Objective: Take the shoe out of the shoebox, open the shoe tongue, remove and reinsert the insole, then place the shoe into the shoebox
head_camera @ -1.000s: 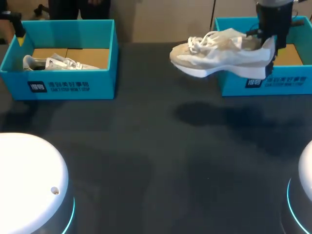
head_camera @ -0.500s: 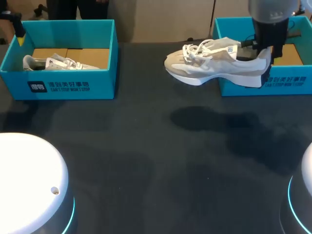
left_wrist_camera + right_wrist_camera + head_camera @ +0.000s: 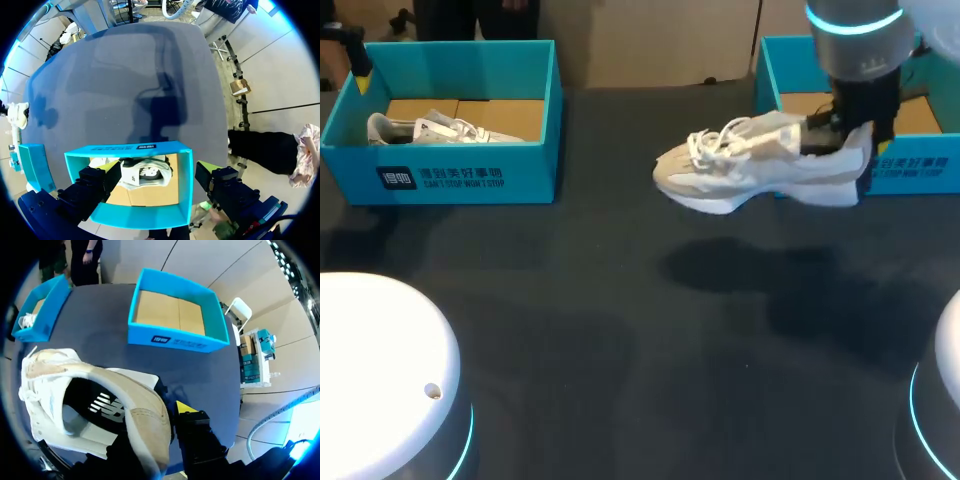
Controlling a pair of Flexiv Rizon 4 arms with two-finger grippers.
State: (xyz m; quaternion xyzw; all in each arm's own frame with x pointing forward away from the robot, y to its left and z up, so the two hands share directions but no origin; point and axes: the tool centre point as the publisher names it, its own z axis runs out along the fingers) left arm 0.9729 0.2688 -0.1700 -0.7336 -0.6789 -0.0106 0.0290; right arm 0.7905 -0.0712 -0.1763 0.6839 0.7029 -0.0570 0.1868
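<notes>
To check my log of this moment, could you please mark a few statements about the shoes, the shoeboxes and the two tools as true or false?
1. The right tool holds the shoe by its heel, in the air over the table. True.
2. The right shoebox has nothing in it but its bare cardboard floor. True.
3. The left shoebox has nothing in it. False: a second shoe lies in the left shoebox.
4. The left tool is shut on the second shoe. False: the left tool is open, its fingers wide apart above the left shoebox, touching nothing.
</notes>
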